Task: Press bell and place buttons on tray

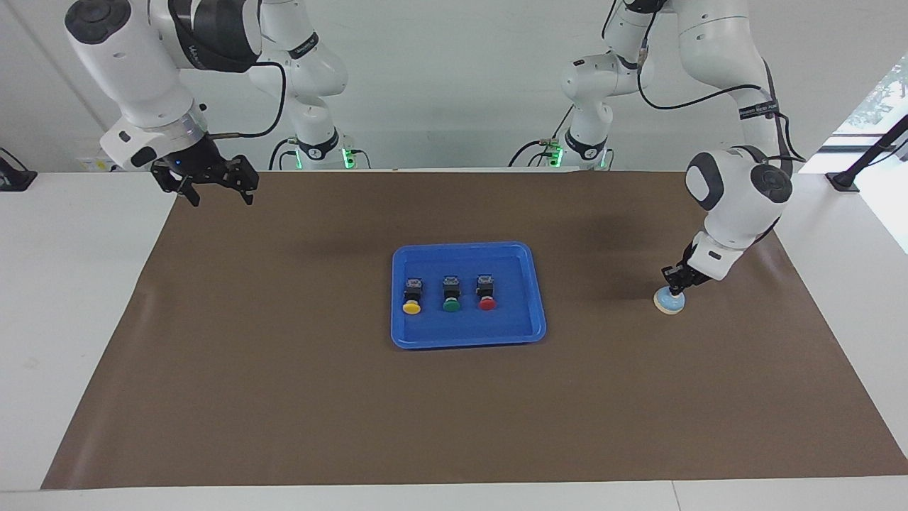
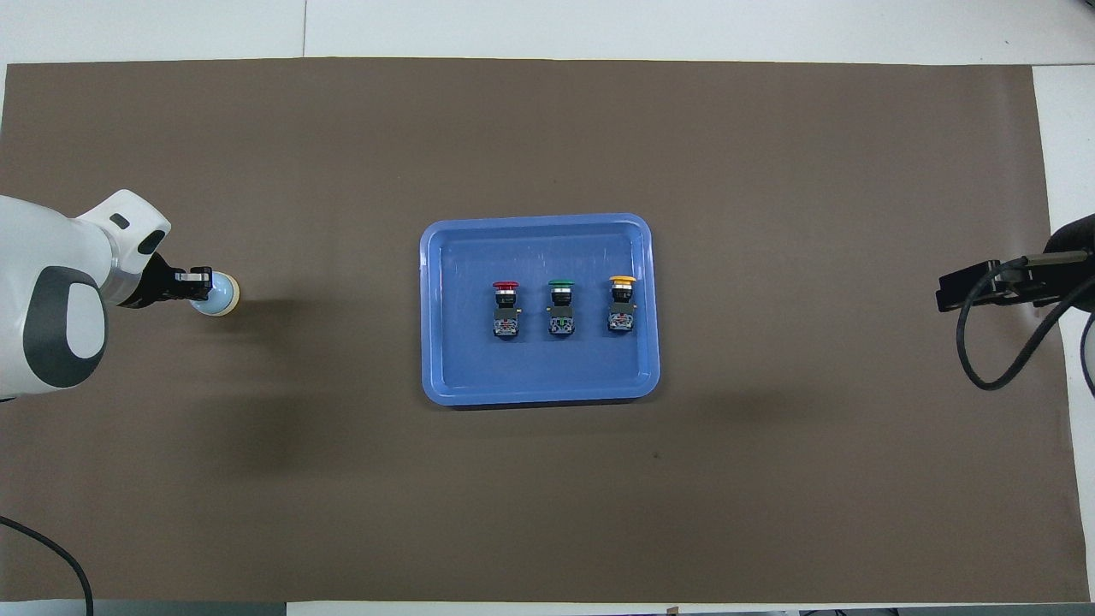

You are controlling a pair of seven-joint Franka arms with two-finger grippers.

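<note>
1. My left hand, fingers pressed together, sits on the bell at the left arm's end of the surface.
2. I'd push straight down on the knob, staying centred.
3. Right hand waits spread; buttons lie in the tray.

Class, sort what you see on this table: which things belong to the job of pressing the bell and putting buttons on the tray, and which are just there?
Part of the job:
- bell, with the shut left gripper on top of it
- yellow button, green button, red button, all in the tray

Just there:
- brown mat
- right gripper, open, waiting raised over the mat's edge
</note>
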